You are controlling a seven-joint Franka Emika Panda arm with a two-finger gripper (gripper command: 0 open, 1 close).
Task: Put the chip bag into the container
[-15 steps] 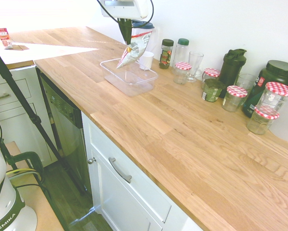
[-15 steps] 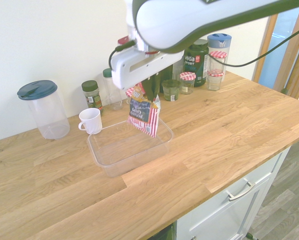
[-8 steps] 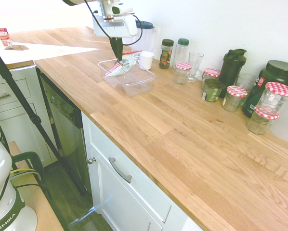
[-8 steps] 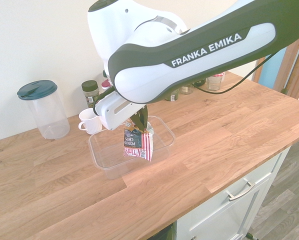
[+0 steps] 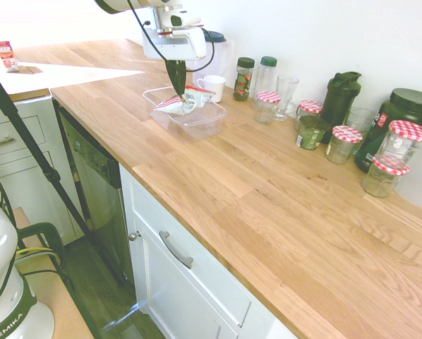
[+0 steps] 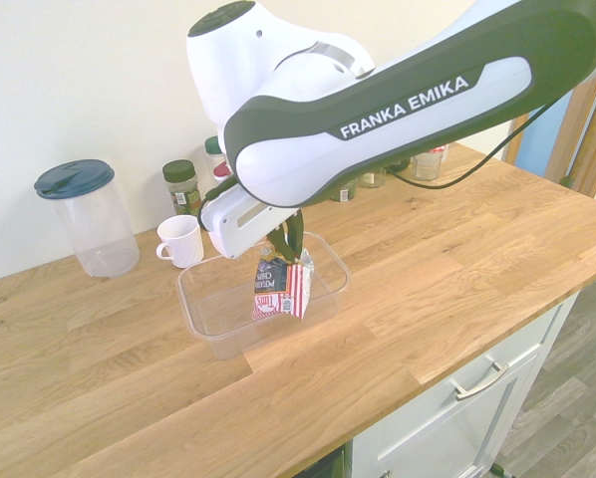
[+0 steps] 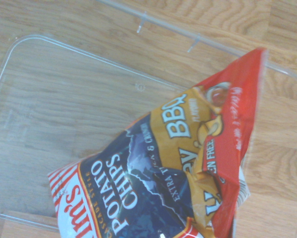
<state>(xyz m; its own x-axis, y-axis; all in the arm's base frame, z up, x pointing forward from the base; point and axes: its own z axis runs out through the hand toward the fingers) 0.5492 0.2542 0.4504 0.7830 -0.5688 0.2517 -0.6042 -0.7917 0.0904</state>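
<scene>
Second exterior view showed our gripper (image 6: 283, 249) pinching the chip bag (image 6: 282, 289) by its top, its lower edge hanging inside the container (image 6: 204, 321), ready for release.

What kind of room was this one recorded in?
Most likely a kitchen: a long wooden countertop over white cabinet drawers, with red-checked-lid jars and a spice jar along the wall.

Chip bag (image 7: 178, 183): navy centre, orange-yellow band w/ white & pale-blue print, red edge, red/white stripes at one end. Container (image 6: 210, 317): clear. Mug (image 6: 181, 240): white. Pitcher (image 6: 89, 218): clear w/ dark blue lid. Counter (image 5: 281, 205): light oak planks.
</scene>
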